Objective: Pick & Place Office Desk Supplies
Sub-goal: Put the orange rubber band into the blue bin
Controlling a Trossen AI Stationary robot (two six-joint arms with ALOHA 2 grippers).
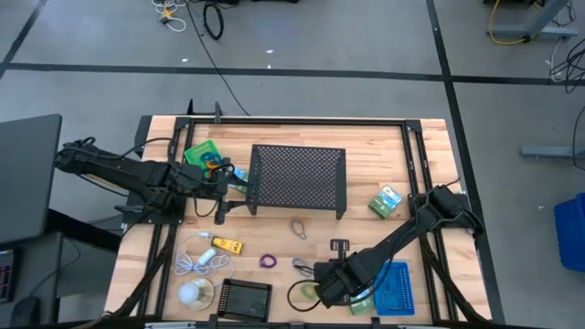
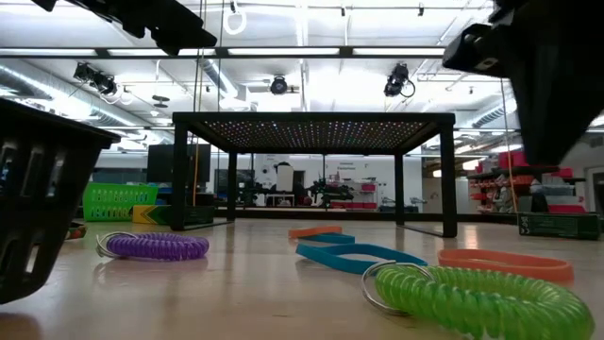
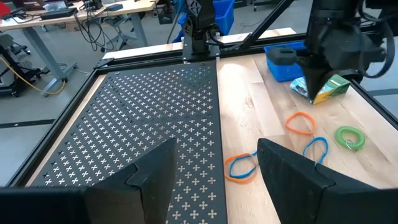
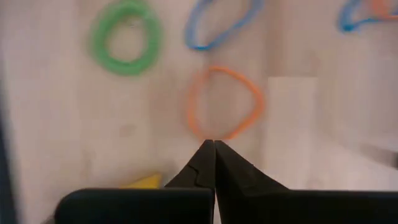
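Right gripper (image 4: 214, 144): hangs low over the near edge of the table, beside the blue tray; fingertips pressed together with nothing between them, just short of the orange loop (image 4: 225, 103).
Left gripper (image 3: 214, 165): held over the left end of the black perforated stand (image 1: 298, 175); fingers spread apart, empty.
Orange loop: flat on the wood, close to the green loop (image 4: 126, 37) and a blue loop (image 4: 219, 23).
Green coiled loop (image 2: 472, 297): nearest in the low view, with a metal ring on its end.
Purple coiled loop (image 2: 156, 246): on the wood, left in the low view; in the high view well apart from the right gripper, toward the table's middle.
Blue tray (image 1: 394, 289): near right corner of the table, partly under the right arm.
Black tray (image 1: 244, 298): at the near edge, left of centre.
Green tray (image 1: 203, 153): far left, under the left arm.
Green-blue packet (image 1: 386, 200): right of the stand, apart from it.
Yellow block (image 1: 226, 244): near left area, beside the white coiled cable (image 1: 201, 259).
White ball (image 1: 191, 292): near left corner, just beside the black tray.
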